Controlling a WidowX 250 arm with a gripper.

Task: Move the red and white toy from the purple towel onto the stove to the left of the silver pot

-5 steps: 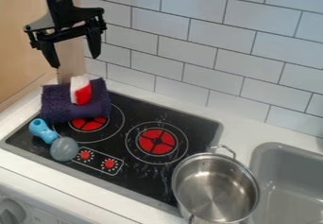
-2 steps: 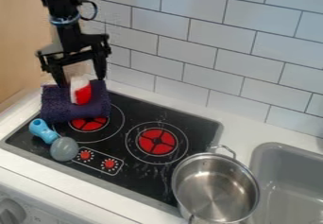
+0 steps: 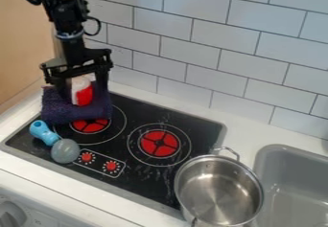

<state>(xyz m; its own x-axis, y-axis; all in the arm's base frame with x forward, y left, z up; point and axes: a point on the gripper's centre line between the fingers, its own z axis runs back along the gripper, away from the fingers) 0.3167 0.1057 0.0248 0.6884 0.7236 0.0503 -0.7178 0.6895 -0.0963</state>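
White brick-pattern tiles behind, tan panel at 10 o'clock, pale worktop with black stove set in. Clock directions are from the view's centre, 12 at top.

Arm comes in from 11 o'clock, hangs down nearly upright, slight lean. Gripper points down at 9 o'clock, fingers spread wide. Fingertips partly lost against dark cloth; contact can't be told.

Red-and-white item sits on rolled purple cloth, in the gap between the fingers as seen here. Cloth lies over the stove's far left corner, partly covering a red burner. Blue-handled item with grey round end at 8 o'clock, on the stove, just beside the cloth. Second burner near 6 o'clock. Steel pot at 5 o'clock, over the stove's edge; grey sink at 4 o'clock.

Versus earliest frame: gripper was well above the cloth, has dropped towards 6 o'clock, a bit towards 3. Versus the middle frame: slightly lower again, fingers now down alongside the red-and-white item. Cloth, blue-handled item, pot unmoved.
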